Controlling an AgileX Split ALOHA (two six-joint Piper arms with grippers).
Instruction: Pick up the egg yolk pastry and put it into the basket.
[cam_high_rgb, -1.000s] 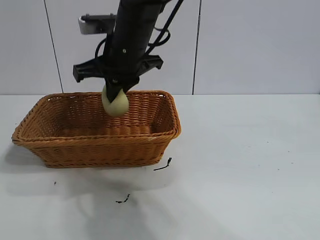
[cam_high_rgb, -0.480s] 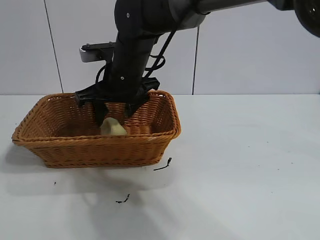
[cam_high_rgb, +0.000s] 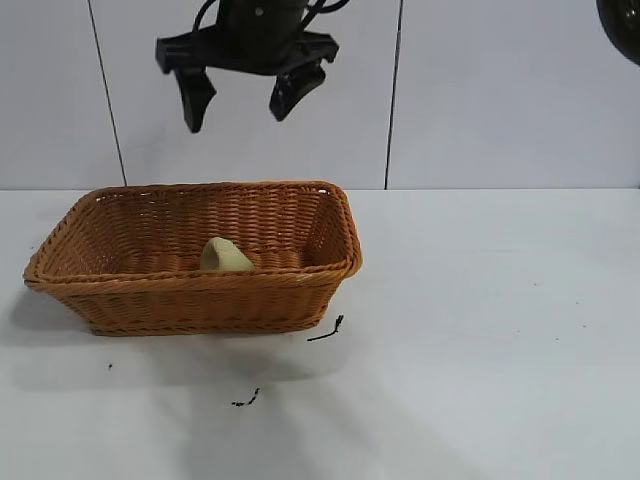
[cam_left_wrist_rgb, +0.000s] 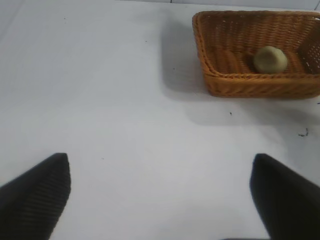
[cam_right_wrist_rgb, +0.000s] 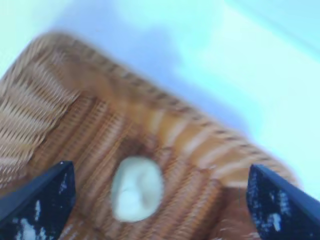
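— Where's the pastry (cam_high_rgb: 226, 256)?

— Lying loose on the basket (cam_high_rgb: 190, 300) floor, left of centre in the exterior view, nothing touching it.

— And the right gripper (cam_high_rgb: 241, 98)?

— Top of the frame, well above the basket, fingers spread wide and empty.

— The left gripper (cam_left_wrist_rgb: 160, 192)?

— Its own view shows it high over the bare table (cam_high_rgb: 480, 330), well apart from the basket, fingers wide apart, holding nothing.

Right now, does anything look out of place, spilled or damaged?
Only small dark scraps on the table before the basket. The egg yolk pastry lies whole inside; the right pincer hangs open above.
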